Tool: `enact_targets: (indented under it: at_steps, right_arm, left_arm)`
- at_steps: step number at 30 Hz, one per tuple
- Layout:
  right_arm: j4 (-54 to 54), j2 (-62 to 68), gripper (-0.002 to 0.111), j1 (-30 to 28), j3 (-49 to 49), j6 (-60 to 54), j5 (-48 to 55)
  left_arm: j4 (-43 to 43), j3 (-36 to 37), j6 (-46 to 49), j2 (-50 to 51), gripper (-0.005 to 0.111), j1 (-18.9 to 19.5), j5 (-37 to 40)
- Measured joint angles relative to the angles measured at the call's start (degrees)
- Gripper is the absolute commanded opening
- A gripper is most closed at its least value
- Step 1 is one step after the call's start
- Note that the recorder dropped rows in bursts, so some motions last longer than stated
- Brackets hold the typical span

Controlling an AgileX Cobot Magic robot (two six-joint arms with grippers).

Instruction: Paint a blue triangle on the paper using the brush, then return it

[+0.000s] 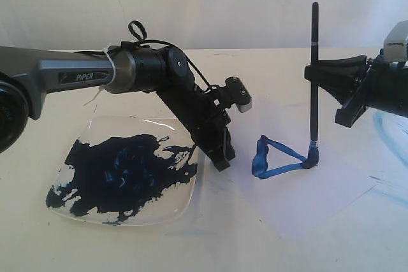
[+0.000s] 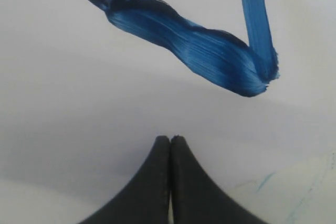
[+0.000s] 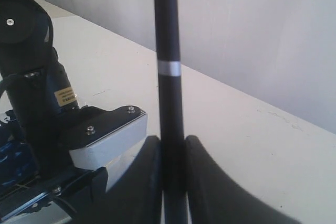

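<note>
Exterior view: the right end effector grips the brush upright, its tip at the three-o'clock corner of the blue triangle on the paper. Left wrist view: the left end effector is clenched and empty. Right wrist view: the shaft is pinched. The outline looks closed, so the next move is to lift the brush and return it.

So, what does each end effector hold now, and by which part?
The right end effector holds the brush by its upper shaft; the left end effector is shut on nothing.
</note>
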Motion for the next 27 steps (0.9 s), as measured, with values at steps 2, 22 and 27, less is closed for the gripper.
enact_targets:
  at_steps: [2, 22, 27]
  right_arm:
    - [0.00, 0.00, 0.000, 0.00, 0.00, 0.00, 0.00]
    - [0.00, -3.75, 0.000, -1.53, 0.00, 1.96, 0.11]
    - [0.67, -8.58, 0.000, -1.53, 0.00, 5.77, 0.11]
  left_arm:
    - [0.00, 0.00, 0.00, 0.00, 0.000, 0.00, 0.00]
    - [0.00, 0.00, 0.00, 0.00, 0.000, 0.00, 0.22]
    - [0.00, 0.00, 0.00, 0.00, 0.000, 0.00, 0.35]
